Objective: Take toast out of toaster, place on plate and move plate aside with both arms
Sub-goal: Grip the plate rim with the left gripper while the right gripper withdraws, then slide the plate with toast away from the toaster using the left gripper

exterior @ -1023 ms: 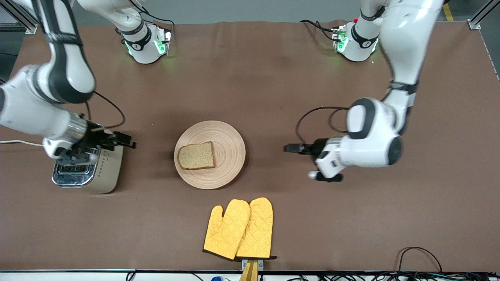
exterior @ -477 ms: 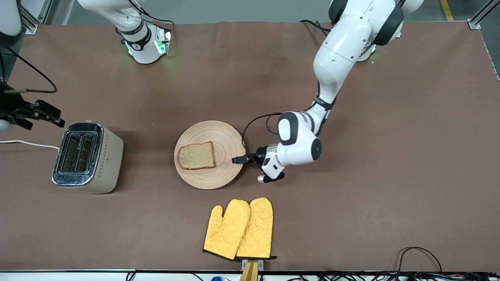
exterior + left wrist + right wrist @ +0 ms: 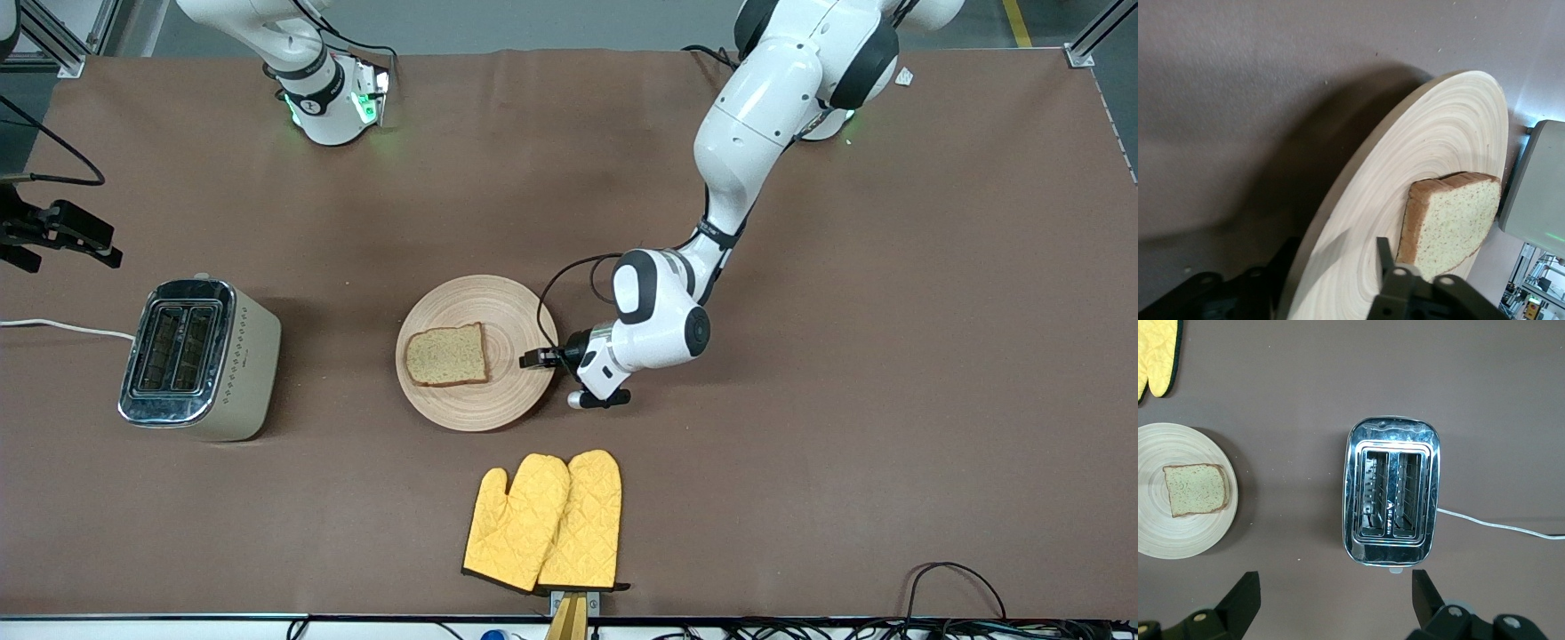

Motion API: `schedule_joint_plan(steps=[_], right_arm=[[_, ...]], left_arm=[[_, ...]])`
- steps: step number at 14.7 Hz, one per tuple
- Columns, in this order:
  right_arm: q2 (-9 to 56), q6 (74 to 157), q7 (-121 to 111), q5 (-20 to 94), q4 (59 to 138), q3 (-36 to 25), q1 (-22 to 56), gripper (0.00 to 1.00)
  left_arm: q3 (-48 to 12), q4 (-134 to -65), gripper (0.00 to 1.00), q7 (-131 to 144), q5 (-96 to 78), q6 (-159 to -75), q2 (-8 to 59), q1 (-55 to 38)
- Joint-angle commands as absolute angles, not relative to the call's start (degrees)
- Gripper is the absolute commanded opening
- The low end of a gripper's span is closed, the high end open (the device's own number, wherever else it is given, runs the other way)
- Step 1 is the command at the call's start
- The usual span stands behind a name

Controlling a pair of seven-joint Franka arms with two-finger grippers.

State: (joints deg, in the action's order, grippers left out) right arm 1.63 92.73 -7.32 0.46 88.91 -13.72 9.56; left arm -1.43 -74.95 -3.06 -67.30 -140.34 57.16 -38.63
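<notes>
The toast (image 3: 447, 355) lies flat on the round wooden plate (image 3: 516, 311) in the middle of the table. My left gripper (image 3: 538, 358) is low at the plate's rim on the side toward the left arm's end. In the left wrist view its jaws (image 3: 1335, 273) are open and straddle the rim, one finger over the plate (image 3: 1431, 147) and one under it, with the toast (image 3: 1448, 223) past them. My right gripper (image 3: 64, 244) is open and empty, up in the air at the right arm's end. Its wrist view (image 3: 1335, 607) shows the plate (image 3: 1158, 533) and toast (image 3: 1196, 490).
A steel two-slot toaster (image 3: 197, 358) stands toward the right arm's end, with both slots (image 3: 1391, 497) empty and a white cord (image 3: 62, 326) running off the table. Two yellow oven mitts (image 3: 544, 520) lie nearer the front camera than the plate.
My left gripper has swung in from the left arm's end and reached the plate's rim. My right gripper has left the toaster and drawn back to the table's end.
</notes>
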Motion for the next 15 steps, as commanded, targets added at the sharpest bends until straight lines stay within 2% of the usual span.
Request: schedule_joint_plan(steps=[1,4,7,9,15], right_arm=[[2.02,92.02,-6.94,-0.79,86.75,-13.53,9.41,1.00],[2.02,91.85,-6.33,-0.36,86.57,-13.19,7.05,1.00],[2.20,91.58,-6.42,0.00,86.66,-8.62,1.59,1.00],[2.29,91.58,-6.42,0.00,86.57,-8.44,1.76,1.00],[2.29,91.50,-6.94,-0.18,86.66,-8.35,2.81,1.00]], left_arm=[[-1.32,-74.18,0.01,-7.28,-68.12,-140.45,57.57,-38.67],[-1.14,-76.10,0.00,-7.30,-67.59,-139.58,53.81,-37.80],[-0.53,-79.27,0.01,-7.03,-65.84,-133.70,47.83,-33.94],[-0.61,-79.80,0.00,-7.29,-61.11,-131.15,45.54,-30.26],[-0.97,-79.45,0.01,-22.99,-51.94,-109.73,42.28,-11.90]])
